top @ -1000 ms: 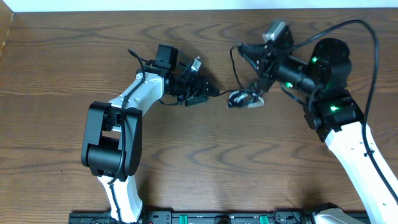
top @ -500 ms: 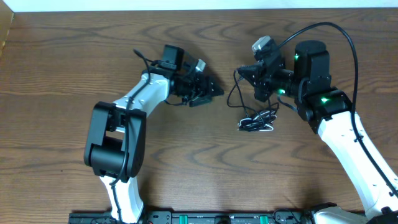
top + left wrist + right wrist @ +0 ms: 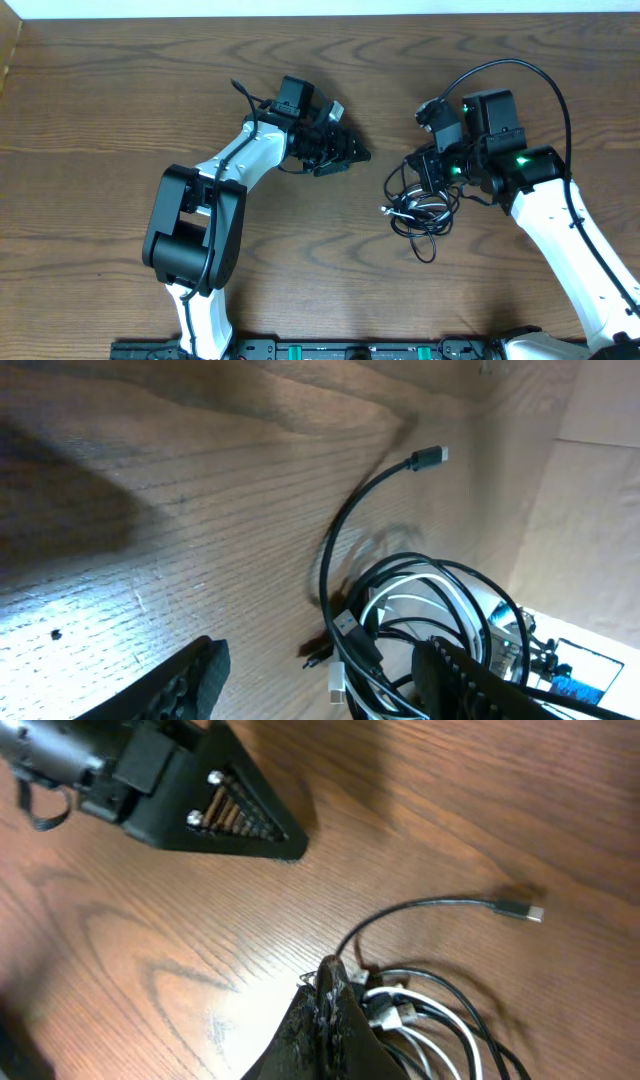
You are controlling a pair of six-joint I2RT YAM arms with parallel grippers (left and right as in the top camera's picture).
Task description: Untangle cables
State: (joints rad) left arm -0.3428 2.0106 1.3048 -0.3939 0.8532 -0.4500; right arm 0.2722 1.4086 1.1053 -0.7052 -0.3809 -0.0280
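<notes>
The cables point(image 3: 420, 207), black and white cords, lie tangled in one bundle on the wooden table in front of my right gripper point(image 3: 428, 172). In the right wrist view that gripper point(image 3: 330, 988) is shut at the bundle's point(image 3: 440, 1015) edge, apparently pinching a black cord. One black cord point(image 3: 430, 905) arcs away to a free plug. My left gripper point(image 3: 350, 154) is open and empty, a short way left of the bundle. Between its fingers point(image 3: 322, 657) the bundle point(image 3: 425, 600) lies ahead, with a white plug and black plugs showing. The left gripper's finger also shows in the right wrist view point(image 3: 235, 820).
The right arm's thick black cord point(image 3: 520, 68) arcs above its wrist. A black equipment rail point(image 3: 350, 350) runs along the table's front edge. The table's far edge point(image 3: 300, 16) meets a white wall.
My right gripper has come down and toward the table's front edge, and the bundle has dropped from hanging to lying spread on the table. My left gripper has moved right toward it.
</notes>
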